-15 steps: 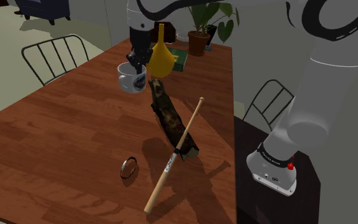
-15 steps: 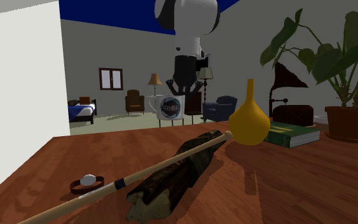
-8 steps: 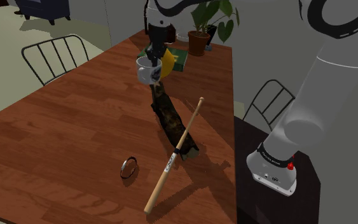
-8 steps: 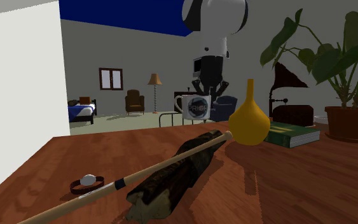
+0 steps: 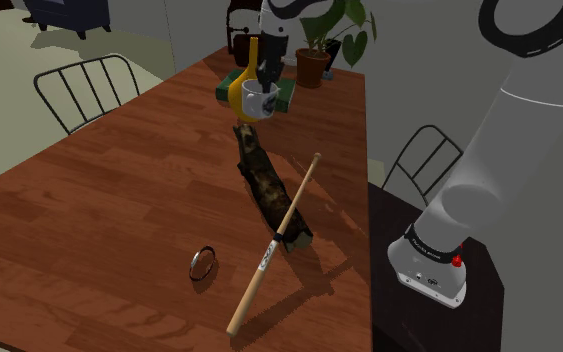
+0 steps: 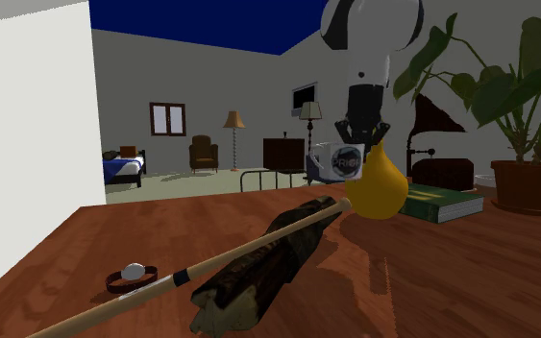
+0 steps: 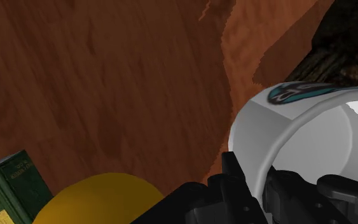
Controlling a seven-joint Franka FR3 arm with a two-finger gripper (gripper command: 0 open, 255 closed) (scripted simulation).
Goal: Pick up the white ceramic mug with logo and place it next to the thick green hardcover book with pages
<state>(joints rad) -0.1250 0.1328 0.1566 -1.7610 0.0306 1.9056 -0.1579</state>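
My claw point(image 5: 265, 84) was clamped on the rim of the white mug point(image 5: 253, 102), which hung upright beneath it, mouth up, logo facing sideways, clear of the counter point(image 5: 119, 190). The green book point(image 6: 441, 203) lay flat, below and off to one side of the claw, with the yellow vase point(image 6: 379, 187) standing nearer. I judged the set-down had to skirt that vase.

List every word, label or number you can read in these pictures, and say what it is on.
Nothing reads clearly.
mug: logo lettering, too blurred.
baseball bat: dark label, too small.
green book: gold spine marks, illegible.
stand: small label, illegible.
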